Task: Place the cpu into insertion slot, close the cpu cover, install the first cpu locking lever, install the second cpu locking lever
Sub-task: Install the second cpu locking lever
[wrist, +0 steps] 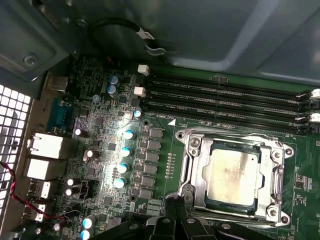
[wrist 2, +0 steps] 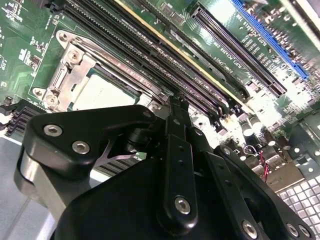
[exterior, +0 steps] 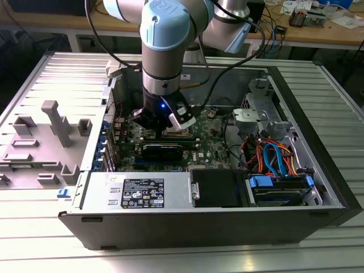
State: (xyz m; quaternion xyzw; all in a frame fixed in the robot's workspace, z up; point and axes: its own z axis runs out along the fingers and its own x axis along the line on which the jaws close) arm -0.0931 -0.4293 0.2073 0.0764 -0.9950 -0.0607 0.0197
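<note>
Though seated under its cover, cpu point(wrist: 232, 175) — beside gripper point(wrist: 176, 202).

Robotics laboratory set up for computer-assembly trials.

In the exterior view an opened desktop computer case point(exterior: 227, 170) lay on a ribbed metal table point(exterior: 341, 114), its green motherboard point(exterior: 170, 148) exposed beneath an industrial robot arm point(exterior: 168, 51). A grey fixture tray point(exterior: 45, 142) with moulded holders stood at the exterior view's left. Behind, a wooden workbench point(exterior: 318, 34) carried cables, papers and small electronic parts, as was typical of a research workshop rather than a home or office.
</note>
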